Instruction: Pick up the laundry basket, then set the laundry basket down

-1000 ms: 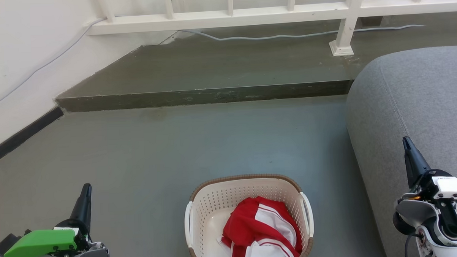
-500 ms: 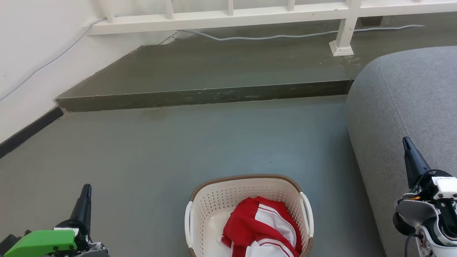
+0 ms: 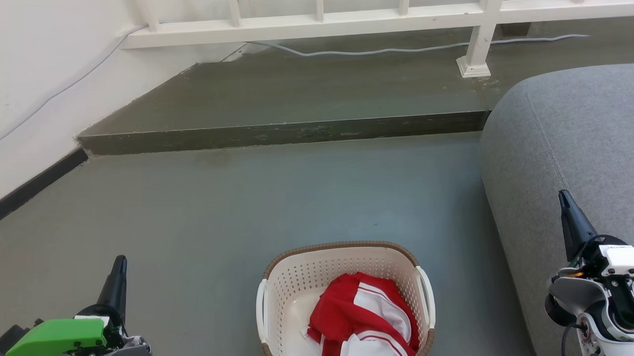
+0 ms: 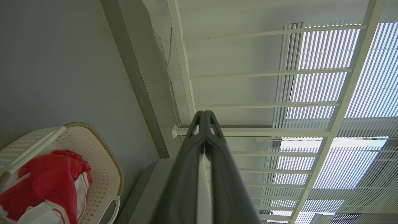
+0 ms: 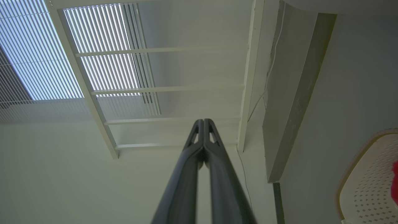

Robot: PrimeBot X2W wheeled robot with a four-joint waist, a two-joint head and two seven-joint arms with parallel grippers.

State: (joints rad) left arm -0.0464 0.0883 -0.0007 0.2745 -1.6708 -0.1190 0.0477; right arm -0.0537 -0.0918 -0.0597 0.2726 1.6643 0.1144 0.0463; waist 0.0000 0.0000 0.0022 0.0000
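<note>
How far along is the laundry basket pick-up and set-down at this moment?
Done: nothing provable; the laundry basket stands on the floor with a red and white garment inside. In hand: nothing; the left gripper and right gripper are both shut, out to either side, clear of its handles. Left: if this is the start, grasp, lift and set-down all remain; a finished set-down would look the same.

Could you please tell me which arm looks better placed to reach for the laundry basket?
Left, probably. The left claw has grey floor between it and the cream perforated plastic laundry basket; the right claw hangs close by the grey fabric sofa. Both claws are shut.
</note>
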